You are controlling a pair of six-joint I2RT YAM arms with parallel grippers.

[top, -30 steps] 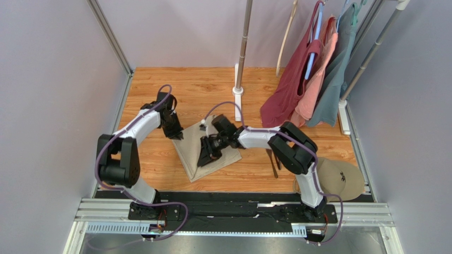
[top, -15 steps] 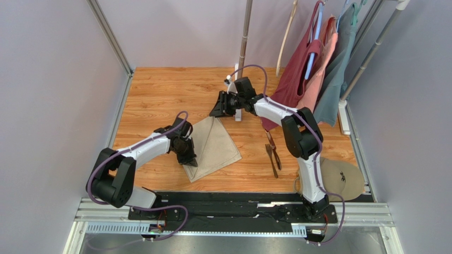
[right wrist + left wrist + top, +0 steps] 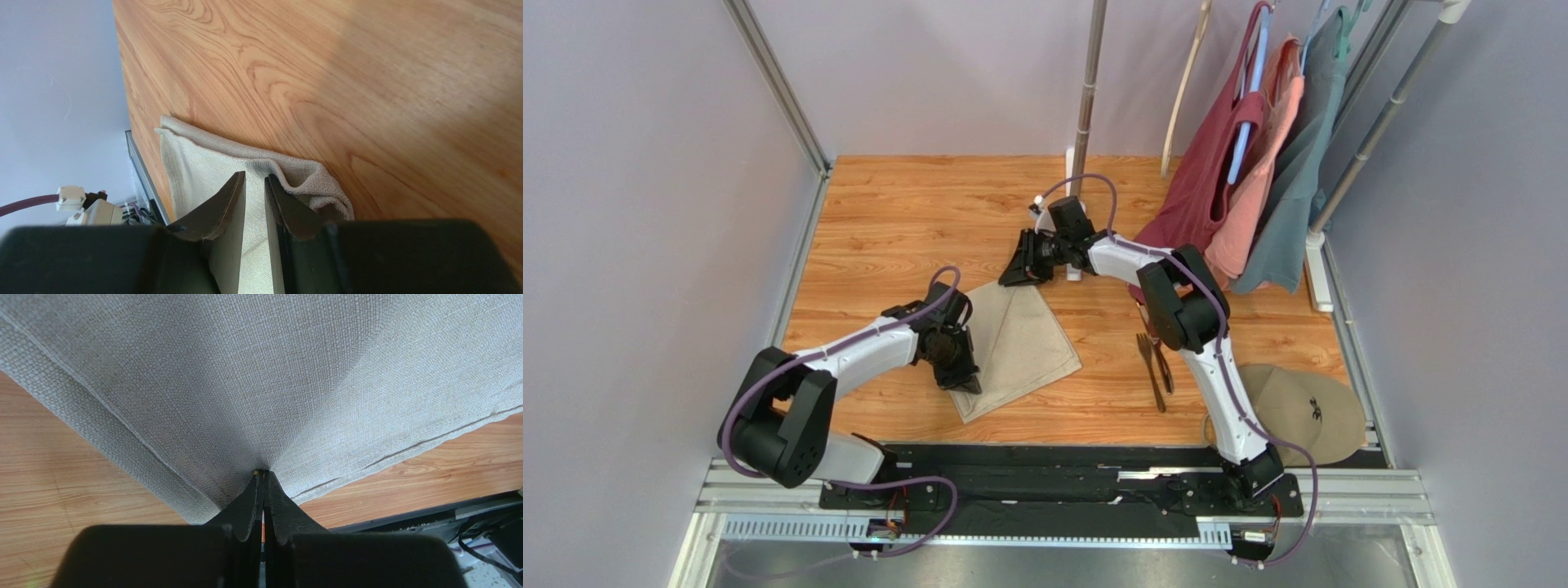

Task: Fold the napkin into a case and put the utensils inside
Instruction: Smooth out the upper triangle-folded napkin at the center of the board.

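Arm on the left bends low across the desk (image 3: pixel 891 208); left end effector (image 3: pixel 965 377) clamped on the napkin's (image 3: pixel 1020 337) near-left edge, tips buried in cloth. Right arm stretches far back; right end effector (image 3: pixel 1024 267) at its far corner, fingers (image 3: pixel 230 202) a slit apart, grip unclear. Utensils (image 3: pixel 1155 361) lie right, partly behind that arm.

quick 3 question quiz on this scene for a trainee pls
1. True or false: the left gripper is shut on the napkin.
2. The utensils lie: A on the napkin, B on the bare table, C under the napkin.
3. Fill in: the tan cap sits at the table's near ___ corner.
Key: 1 true; 2 B; 3 right.
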